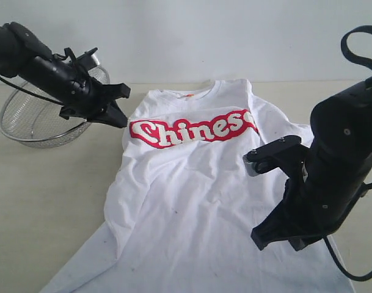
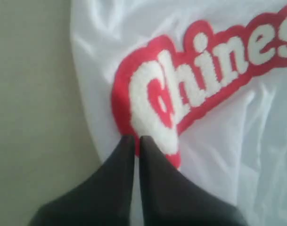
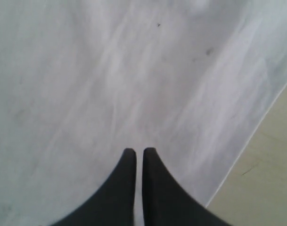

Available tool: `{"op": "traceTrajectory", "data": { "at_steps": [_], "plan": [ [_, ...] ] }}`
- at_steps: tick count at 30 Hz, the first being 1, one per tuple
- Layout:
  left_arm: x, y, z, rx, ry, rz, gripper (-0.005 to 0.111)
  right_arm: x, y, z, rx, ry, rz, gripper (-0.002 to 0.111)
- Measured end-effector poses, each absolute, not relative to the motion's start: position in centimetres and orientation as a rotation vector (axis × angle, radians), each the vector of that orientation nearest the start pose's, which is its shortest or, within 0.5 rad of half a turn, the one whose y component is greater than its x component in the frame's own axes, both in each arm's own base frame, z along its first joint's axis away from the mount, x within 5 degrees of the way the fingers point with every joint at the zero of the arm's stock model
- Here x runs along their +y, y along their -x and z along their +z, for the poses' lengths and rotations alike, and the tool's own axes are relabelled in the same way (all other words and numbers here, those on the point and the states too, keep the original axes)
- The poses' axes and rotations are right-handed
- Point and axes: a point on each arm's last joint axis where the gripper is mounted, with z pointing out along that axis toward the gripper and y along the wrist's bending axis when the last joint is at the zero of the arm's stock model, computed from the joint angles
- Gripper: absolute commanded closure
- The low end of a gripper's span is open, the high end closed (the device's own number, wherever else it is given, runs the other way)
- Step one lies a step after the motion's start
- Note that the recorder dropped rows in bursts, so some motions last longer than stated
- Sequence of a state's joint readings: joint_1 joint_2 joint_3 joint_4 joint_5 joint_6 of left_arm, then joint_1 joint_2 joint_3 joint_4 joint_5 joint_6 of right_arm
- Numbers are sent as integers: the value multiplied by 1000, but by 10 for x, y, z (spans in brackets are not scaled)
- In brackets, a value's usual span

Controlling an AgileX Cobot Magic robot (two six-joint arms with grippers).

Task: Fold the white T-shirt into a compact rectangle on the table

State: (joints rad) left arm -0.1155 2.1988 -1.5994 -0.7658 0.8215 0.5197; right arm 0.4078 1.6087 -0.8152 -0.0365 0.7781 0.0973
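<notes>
1. The surface is a pale beige matte table (image 1: 39, 201) that fills most of the exterior view. Behind it, across the top of the frame, there's just a plain whitish wall (image 1: 192, 36).
2. The white T-shirt (image 1: 198, 183) lies chest up in the middle, collar towards the top of the frame and hem running off the bottom edge. It's pretty rumpled.
3. A round wire-mesh basket (image 1: 33, 122) sits upper left, apart from the shirt.
4. The left gripper (image 1: 115, 116) is in the upper left, just beside the start of the red "Chinese" lettering (image 1: 192, 129). The right gripper (image 1: 262, 237) is lower right, over the shirt's body.
5. Only the exterior view shows the orange neck tag (image 1: 186, 94) and the basket.
6. The left wrist view gives the fuzzy letter texture (image 2: 195, 80) up close. That gripper (image 2: 136, 139) has its fingers pressed almost together with nothing pinched, and its tips are at the "C". They don't touch the cloth.
7. The right wrist view shows plain fabric with a few dark specks (image 3: 208, 52) and a strip of table. That gripper (image 3: 138, 150) has its fingers squeezed together too, empty.
</notes>
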Motion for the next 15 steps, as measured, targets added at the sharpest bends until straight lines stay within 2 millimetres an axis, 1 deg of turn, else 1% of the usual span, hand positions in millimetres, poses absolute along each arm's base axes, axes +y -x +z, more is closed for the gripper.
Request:
{"op": "traceTrajectory", "data": {
  "at_steps": [3, 7, 10, 12, 15],
  "plan": [
    [-103, -447, 156, 2671, -202, -873, 102, 102, -242, 167, 3004, 514, -5, 109],
    [-108, -442, 157, 2705, -199, -958, 102, 102, -242, 167, 2999, 525, -5, 109],
    [-120, -435, 157, 2729, -267, -997, 102, 102, -242, 167, 2999, 527, -5, 109],
    [-133, -431, 157, 2730, -339, -1008, 102, 102, -242, 167, 2997, 527, -4, 109],
    [-150, -428, 155, 2710, -388, -997, 102, 102, -242, 167, 3000, 528, -5, 109]
  ]
}}
